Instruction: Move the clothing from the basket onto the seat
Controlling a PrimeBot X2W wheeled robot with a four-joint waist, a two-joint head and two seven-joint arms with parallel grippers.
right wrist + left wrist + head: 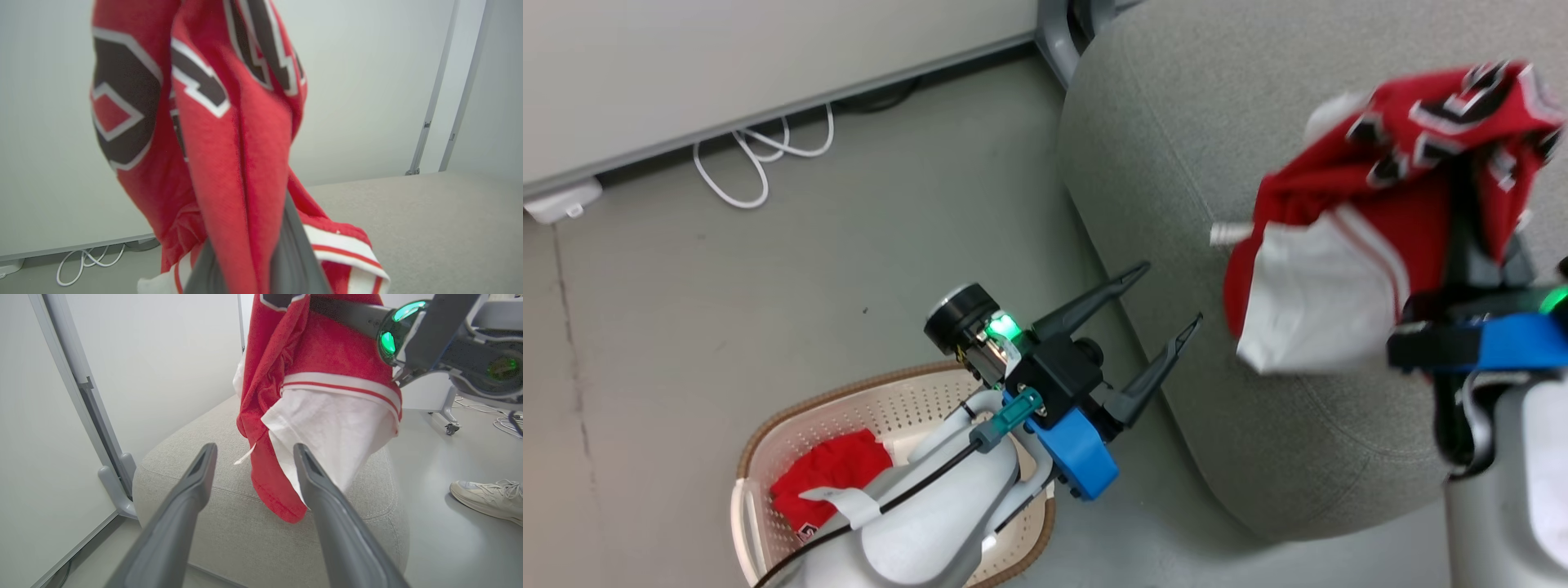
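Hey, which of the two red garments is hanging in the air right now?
The jersey with the white panel and black-and-white numbers, hanging from the right gripper above the seat. The plainer red one lies in the basket.

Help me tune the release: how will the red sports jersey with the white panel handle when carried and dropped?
Probably very floppy: the red sports jersey with the white panel drapes in loose folds from the shut right gripper. Likely light, since a pinch of cloth holds it all. It should slump rather than roll on the grey fabric seat.
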